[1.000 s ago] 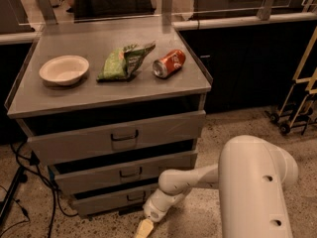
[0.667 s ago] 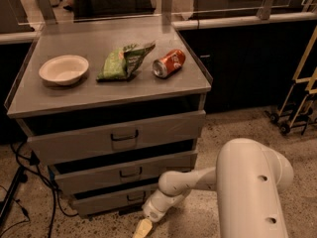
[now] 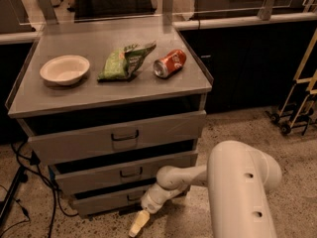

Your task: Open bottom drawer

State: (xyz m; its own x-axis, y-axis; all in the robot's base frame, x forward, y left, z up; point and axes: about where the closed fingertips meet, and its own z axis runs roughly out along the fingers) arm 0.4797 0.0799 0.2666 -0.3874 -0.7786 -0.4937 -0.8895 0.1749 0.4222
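The bottom drawer (image 3: 106,201) is the lowest and slimmest grey front of the metal cabinet, with a small dark loop handle (image 3: 133,197). A narrow dark gap shows above its front. My gripper (image 3: 138,224) is low by the floor, just below and to the right of that handle, at the drawer's right part. Its pale yellowish tip points down at the floor. My white arm (image 3: 237,192) reaches in from the lower right.
The mid-height drawer (image 3: 124,173) and the tallest top drawer (image 3: 119,137) sit above. On the cabinet top (image 3: 99,93) lie a white bowl (image 3: 65,69), a green bag (image 3: 125,61) and a red can (image 3: 170,63). Black cables (image 3: 25,182) run at the left; a cart (image 3: 297,103) stands at the right.
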